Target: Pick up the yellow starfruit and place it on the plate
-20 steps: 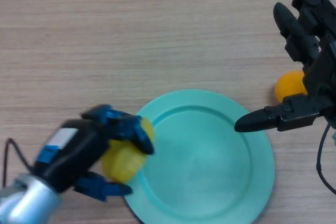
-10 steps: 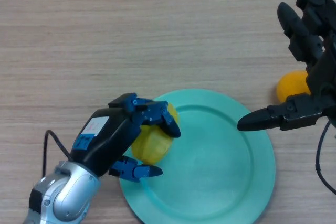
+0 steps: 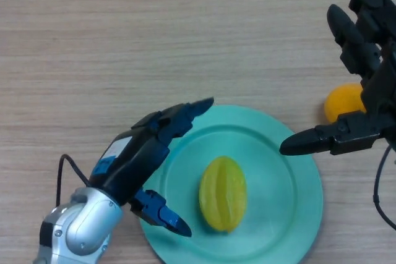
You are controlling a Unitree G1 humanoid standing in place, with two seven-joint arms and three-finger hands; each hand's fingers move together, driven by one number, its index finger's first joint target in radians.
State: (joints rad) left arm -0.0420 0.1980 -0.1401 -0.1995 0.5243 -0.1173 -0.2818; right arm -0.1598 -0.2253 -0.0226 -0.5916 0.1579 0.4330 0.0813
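Where the smooth round plate dips, the ridged starfruit lies.

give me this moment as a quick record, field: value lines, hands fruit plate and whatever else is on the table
starfruit: yellow starfruit lies on the plate, touched by neither hand
plate: teal plate flat on the wooden table
left hand: left hand open over the plate's left rim, fingers spread, holding nothing
right hand: right hand open at the right edge, thumb tip over the plate's right rim
other: orange fruit on the table right of the plate, partly hidden by the right hand
task state: starfruit placed on the plate
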